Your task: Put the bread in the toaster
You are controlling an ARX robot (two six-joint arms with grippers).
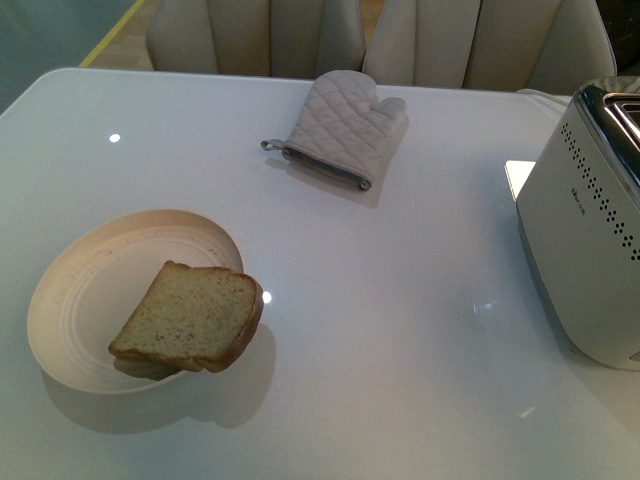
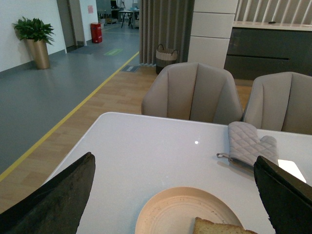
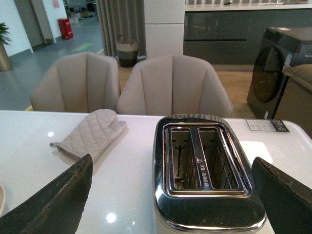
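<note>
On the left side of the glossy white table [image 1: 400, 330], toward its near edge, sits a round cream plate [image 1: 80, 300] with ridged rings. It holds one thing: a roughly square slice of pale tan, speckled bread [image 1: 190, 318] with a darker brown crust. The bread lies on the plate's right part, its crusted edge riding over the rim and hanging out above the table, so it looks slightly tilted. From the front view I cannot tell whether that edge touches the tabletop.

At the table's right edge, well apart from the plate, stands a boxy white toaster [image 1: 585, 250] with rows of small dark dot holes on its side and a shiny chrome top. The right wrist view looks down into its two long slots [image 3: 202, 161], where only the wire guides show.

A quilted grey oven mitt [image 1: 345, 125] lies flat near the far edge, between plate and toaster, in front of two beige upholstered chairs [image 1: 260, 35].

The left gripper [image 2: 174, 161] is held back on the near side of the plate, higher than it, with its dark fingers [image 2: 63, 195] spread wide, nothing between them. The right gripper [image 3: 171, 160] is held back on the near side of the toaster, its fingers [image 3: 58, 200] equally wide apart, holding nothing.
</note>
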